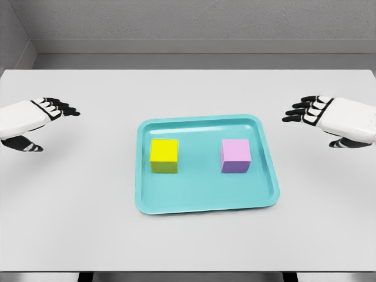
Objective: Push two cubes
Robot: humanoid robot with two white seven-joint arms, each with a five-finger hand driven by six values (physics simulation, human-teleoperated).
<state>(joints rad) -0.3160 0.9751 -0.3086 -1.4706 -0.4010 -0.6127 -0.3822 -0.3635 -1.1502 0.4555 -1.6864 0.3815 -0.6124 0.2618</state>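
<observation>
We can read no text, label, brand, number or sign anywhere here; every surface we see is plain and carries no markings.

A: What colours sit on the tray [200, 202]?
B: The tray is plain turquoise. One cube is a bright yellow cube [164, 155], the other a pale pink-lilac cube [236, 156], darker violet on its front face.
A: And the hands?
B: The left hand [26, 120] and the right hand [338, 117] are white with black fingers. The table [88, 235] is plain light grey.
</observation>
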